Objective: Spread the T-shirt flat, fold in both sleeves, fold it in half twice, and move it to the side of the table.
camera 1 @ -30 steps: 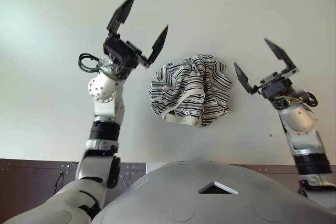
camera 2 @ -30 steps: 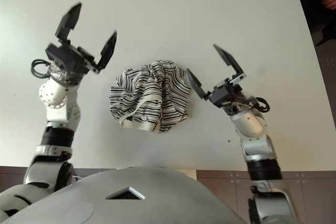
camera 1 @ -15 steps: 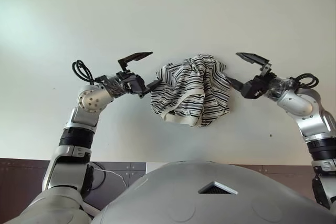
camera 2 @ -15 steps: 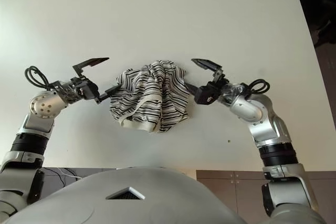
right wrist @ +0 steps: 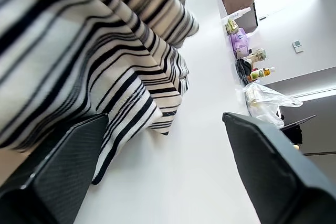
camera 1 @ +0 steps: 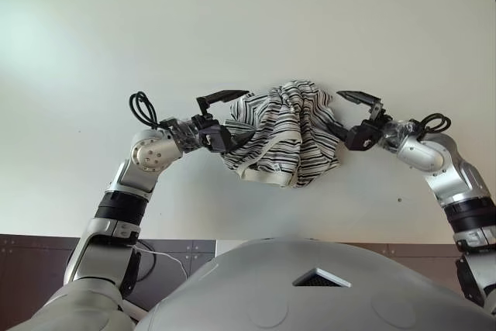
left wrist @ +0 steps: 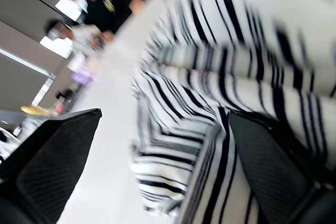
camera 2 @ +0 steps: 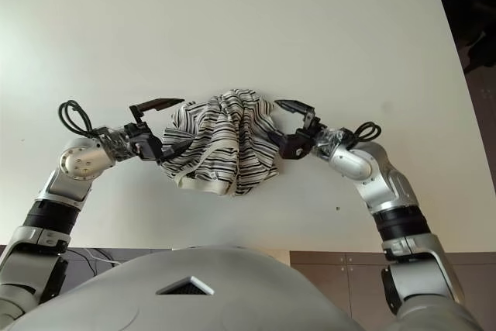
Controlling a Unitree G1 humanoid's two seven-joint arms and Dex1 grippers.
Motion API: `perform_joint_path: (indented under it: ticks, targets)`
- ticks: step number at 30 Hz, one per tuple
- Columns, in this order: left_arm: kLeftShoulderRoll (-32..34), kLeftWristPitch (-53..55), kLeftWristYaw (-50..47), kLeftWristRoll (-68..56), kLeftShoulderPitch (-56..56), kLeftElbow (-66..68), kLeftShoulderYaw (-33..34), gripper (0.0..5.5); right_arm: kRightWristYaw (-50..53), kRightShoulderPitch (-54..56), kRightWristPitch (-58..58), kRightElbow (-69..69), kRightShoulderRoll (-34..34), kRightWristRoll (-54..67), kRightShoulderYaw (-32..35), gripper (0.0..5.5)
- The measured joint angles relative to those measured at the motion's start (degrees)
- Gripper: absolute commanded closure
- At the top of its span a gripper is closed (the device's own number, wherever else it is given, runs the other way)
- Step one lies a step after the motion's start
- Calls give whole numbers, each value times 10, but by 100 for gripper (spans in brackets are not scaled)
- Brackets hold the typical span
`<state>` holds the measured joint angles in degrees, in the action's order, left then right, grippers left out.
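Two hands, the left hand (camera 1: 249, 114) and right hand (camera 1: 335, 108), flank with fingers spread wide the crumpled black-and-white striped fabric T-shirt (camera 1: 283, 133) lying mid white worktop (camera 1: 232, 13); light and limp, it probably wants pinching at its outer folds.

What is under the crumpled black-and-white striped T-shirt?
The white table shows all around the crumpled black-and-white striped T-shirt. The open left gripper and right gripper flank its edges; anything beneath the heap is covered.
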<state>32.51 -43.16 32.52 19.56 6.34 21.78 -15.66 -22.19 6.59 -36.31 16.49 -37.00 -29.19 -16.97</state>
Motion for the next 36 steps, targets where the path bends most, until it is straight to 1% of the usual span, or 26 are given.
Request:
perform_joint_path:
  ticks: [5, 9, 13, 18, 22, 24, 26, 29, 31, 32, 35, 36]
  targets:
    - [2, 6, -62, 61, 50, 51, -22, 103, 53, 43, -17, 57, 3, -39, -33, 147]
    - [11, 24, -107, 67, 59, 77, -20, 103, 98, 62, -10, 110, -9, -49, -25, 147]
    - [8, 37, -165, 66, 57, 103, -15, 103, 160, 126, 29, 209, -33, -99, -29, 147]
    - [6, 29, -218, 82, 70, 130, -26, 103, 230, 230, 74, 351, -13, -146, -65, 147]
    - [6, 23, -238, 82, 66, 133, -28, 103, 276, 254, 81, 389, 3, -157, -78, 147]
    - [6, 24, -250, 83, 63, 129, -26, 103, 291, 227, 54, 334, -6, -125, -52, 147]
    - [7, 28, -260, 84, 60, 127, -24, 103, 290, 179, 30, 235, -31, -76, -9, 147]
    - [13, 41, -268, 85, 53, 115, -20, 103, 243, 80, 10, 73, -70, 10, 45, 147]
    - [16, 47, -268, 88, 50, 107, -18, 103, 181, 13, 0, -15, -81, 58, 40, 147]
    - [19, 49, -269, 88, 45, 101, -17, 103, 139, -34, -7, -65, -93, 85, 25, 147]
    - [22, 58, -276, 87, 23, 72, 1, 103, 68, -127, 3, -131, -107, 90, -1, 147]
    - [21, 66, -291, 82, 14, 53, 15, 103, 55, -138, 13, -134, -108, 83, -2, 147]
